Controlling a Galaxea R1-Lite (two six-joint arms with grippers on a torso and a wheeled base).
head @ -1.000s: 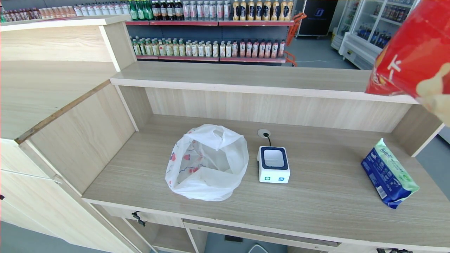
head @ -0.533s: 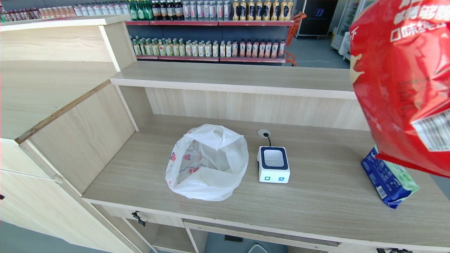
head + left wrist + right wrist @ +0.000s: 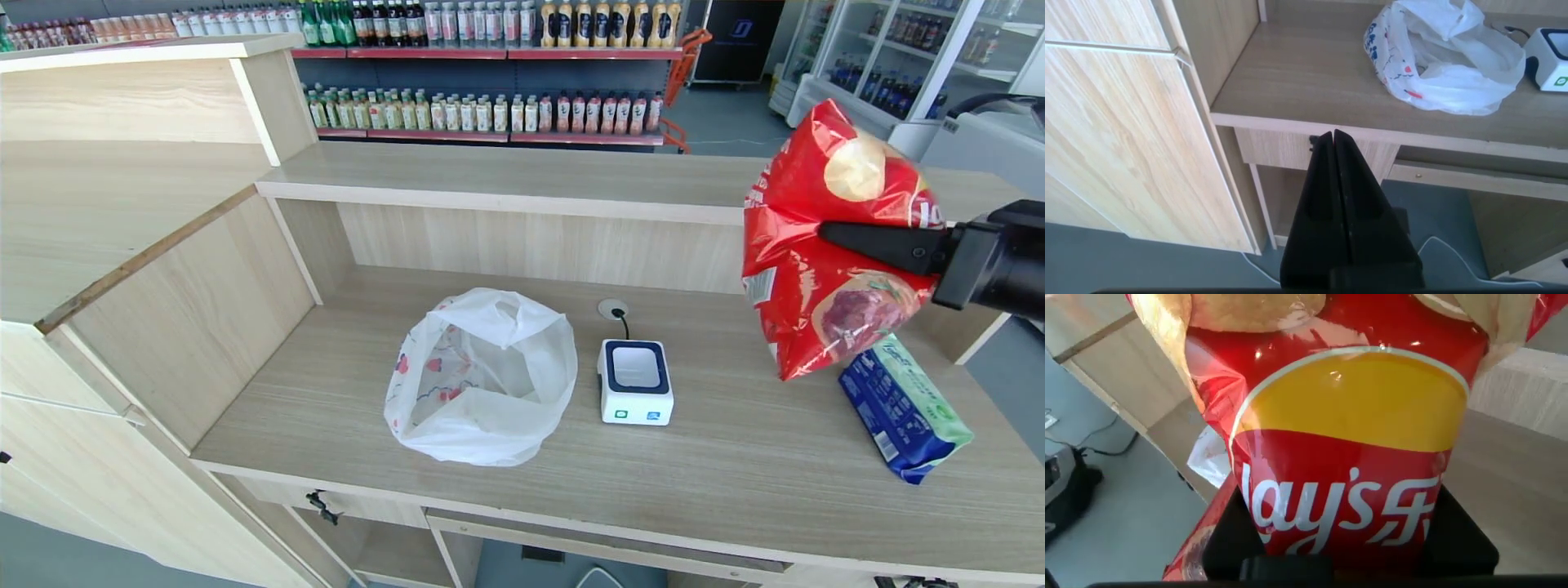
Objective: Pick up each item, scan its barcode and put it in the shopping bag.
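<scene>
My right gripper [image 3: 857, 241] is shut on a red chip bag [image 3: 824, 245], held in the air above the counter's right side, to the right of the scanner. The same chip bag [image 3: 1347, 433] sits close before the right wrist camera. A white scanner [image 3: 635, 381] with a dark-rimmed window sits mid-counter. To its left lies the open white shopping bag [image 3: 482, 376], also seen in the left wrist view as the shopping bag [image 3: 1449, 53]. A blue and green pack [image 3: 902, 404] lies at the counter's right end. My left gripper [image 3: 1334, 163] is shut, off to the left, higher than the counter top.
The wooden counter [image 3: 735, 482] has a raised back shelf [image 3: 522, 184] and a tall side panel [image 3: 188, 318] on the left. A cable hole [image 3: 612, 309] lies behind the scanner. Store shelves with bottles stand beyond.
The chip bag has swung from close before the head camera at the upper right down and away, turned over, and now hangs lower with the right gripper visible on it.
</scene>
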